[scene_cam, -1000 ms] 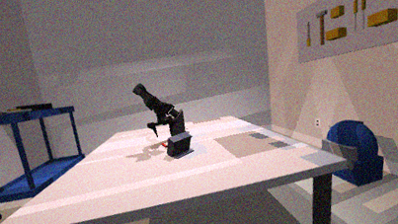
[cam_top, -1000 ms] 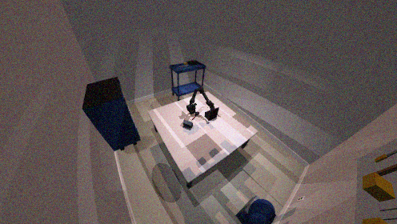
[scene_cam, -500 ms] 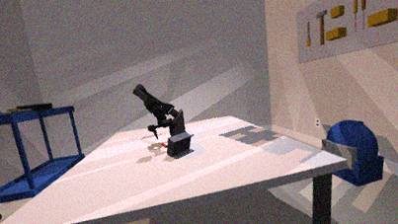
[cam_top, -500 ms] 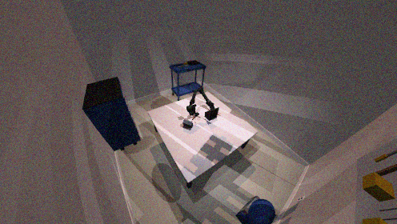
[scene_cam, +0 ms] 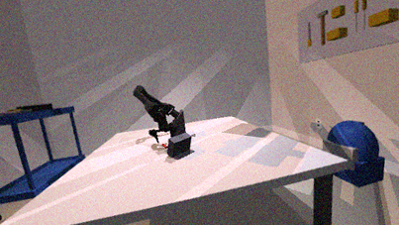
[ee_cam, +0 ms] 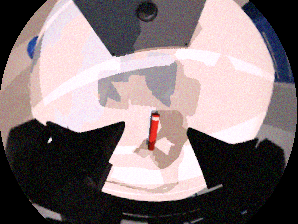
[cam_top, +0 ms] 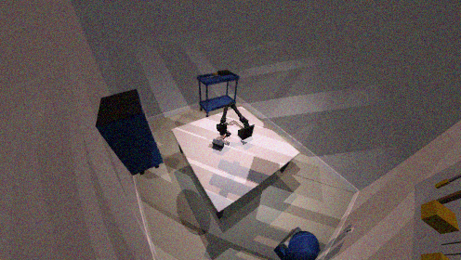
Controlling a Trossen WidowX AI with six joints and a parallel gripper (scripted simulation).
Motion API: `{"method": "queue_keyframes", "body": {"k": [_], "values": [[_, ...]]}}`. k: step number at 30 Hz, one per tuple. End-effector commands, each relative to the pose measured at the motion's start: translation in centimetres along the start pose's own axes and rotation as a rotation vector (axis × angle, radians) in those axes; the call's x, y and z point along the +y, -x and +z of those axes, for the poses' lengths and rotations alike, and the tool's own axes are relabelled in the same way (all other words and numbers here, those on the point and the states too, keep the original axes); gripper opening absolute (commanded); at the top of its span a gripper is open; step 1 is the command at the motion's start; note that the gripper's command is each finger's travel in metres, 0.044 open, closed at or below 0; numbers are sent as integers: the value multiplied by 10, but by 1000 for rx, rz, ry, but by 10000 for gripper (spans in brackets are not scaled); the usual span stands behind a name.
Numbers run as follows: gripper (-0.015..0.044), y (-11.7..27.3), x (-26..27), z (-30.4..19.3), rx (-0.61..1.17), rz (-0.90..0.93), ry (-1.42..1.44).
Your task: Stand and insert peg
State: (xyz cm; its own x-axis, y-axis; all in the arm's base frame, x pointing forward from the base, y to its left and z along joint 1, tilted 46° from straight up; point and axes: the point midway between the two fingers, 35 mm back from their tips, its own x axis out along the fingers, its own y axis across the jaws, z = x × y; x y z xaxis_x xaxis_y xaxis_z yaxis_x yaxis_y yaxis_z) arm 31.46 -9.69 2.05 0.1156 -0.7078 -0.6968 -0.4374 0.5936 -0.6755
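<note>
The red peg (ee_cam: 152,135) (scene_cam: 164,146) appears to lie on the table, its white-banded end towards the sloped panel in the wrist view. The grey sloped panel (ee_cam: 155,37) (scene_cam: 179,147) (cam_top: 217,142) stands beyond the peg, and its dark round hole (ee_cam: 147,11) shows at the top of the wrist view. My gripper (ee_cam: 157,128) is open and empty. Its two black fingers appear left and right of the peg in the wrist view, above the table. In the top view the peg is too small to make out clearly.
The arm's black base (cam_top: 246,132) stands on the white table (cam_top: 195,139) (scene_cam: 93,178), near the panel. A blue cart (cam_top: 217,103) (scene_cam: 17,184) stands past the table's edge. A blue cabinet (cam_top: 127,139) and a blue round object (cam_top: 304,245) (scene_cam: 354,140) are off the table.
</note>
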Motion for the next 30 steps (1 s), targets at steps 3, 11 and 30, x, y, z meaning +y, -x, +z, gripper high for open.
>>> {"method": "queue_keyframes", "body": {"k": [3, 11, 30], "values": [[440, -12, 1, -2, 4, 4, 5], [440, -25, 1, -3, 5, 2, 5], [177, -36, 1, -5, 6, 0, 6]]}}
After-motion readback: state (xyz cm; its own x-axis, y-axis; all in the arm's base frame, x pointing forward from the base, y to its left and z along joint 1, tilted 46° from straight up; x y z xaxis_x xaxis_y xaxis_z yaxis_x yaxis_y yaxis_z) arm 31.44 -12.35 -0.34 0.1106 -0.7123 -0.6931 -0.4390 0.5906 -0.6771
